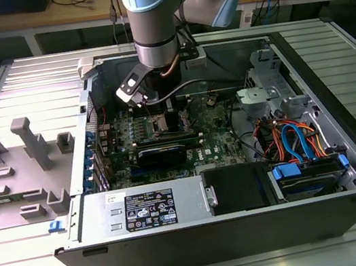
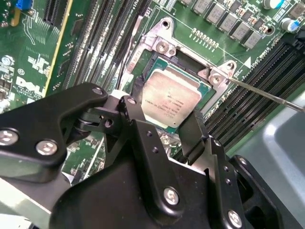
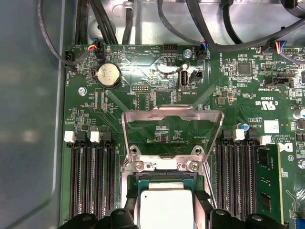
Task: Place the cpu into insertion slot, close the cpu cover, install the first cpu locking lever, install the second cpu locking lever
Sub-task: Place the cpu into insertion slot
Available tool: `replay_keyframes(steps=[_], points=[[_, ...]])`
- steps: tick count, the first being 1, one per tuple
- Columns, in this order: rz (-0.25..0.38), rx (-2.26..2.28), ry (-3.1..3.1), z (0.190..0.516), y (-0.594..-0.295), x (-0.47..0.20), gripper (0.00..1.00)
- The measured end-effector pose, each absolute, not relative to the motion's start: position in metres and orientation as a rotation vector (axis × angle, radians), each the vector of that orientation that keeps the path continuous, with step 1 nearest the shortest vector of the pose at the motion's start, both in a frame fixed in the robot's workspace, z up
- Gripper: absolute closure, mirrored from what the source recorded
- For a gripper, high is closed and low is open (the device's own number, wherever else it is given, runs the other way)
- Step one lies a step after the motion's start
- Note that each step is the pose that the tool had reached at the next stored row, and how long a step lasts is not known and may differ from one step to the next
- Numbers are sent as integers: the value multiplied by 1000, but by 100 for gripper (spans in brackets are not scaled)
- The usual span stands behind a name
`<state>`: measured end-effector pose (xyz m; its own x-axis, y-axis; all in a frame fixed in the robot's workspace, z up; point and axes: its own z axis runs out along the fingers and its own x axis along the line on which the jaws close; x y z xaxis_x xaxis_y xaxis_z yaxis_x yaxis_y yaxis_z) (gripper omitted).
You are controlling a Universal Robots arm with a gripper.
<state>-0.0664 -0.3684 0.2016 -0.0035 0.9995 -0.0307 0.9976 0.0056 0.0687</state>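
Sitting place of the cpu: the cpu [image 2: 169, 100] lies flat and low in the insertion slot [image 2: 161, 45] with its grey top up. It looks to be in its seat, or very nearly.
Gripper: the gripper [image 2: 167, 109] comes straight down over the chip, with one black finger on each side. The fingers [image 2: 138, 119] look pressed against two opposite edges, so I take it the chip is gripped.
Why by the edges: I think this keeps the chip level and keeps the grey top and the underside from being touched.
Cpu cover: in the first wrist view the cpu cover [image 3: 138, 116] stands up, tipped back on its hinge at the far side of the slot. That leaves the way down free. It is not closed yet.
Lever: a thin metal lever [image 2: 267, 94] sticks out past one corner of the slot and is not hooked down. That is likely why the cover can stand open.
Memory slots: the long black memory slots [image 3: 90, 181] run close on both sides of the slot, so there is little room at the sides.
Board and case: the green motherboard [image 3: 143, 67] lies flat in the bottom of the open computer case [image 1: 203, 239], and the arm reaches in from above.
How far along: I judge the first step is about done, with the cover and both levers not yet done.
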Motion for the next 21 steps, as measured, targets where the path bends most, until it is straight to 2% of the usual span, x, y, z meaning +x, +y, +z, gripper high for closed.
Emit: replay_keyframes(steps=[21], points=[[42,2173,2170,198,-368,-64,44]])
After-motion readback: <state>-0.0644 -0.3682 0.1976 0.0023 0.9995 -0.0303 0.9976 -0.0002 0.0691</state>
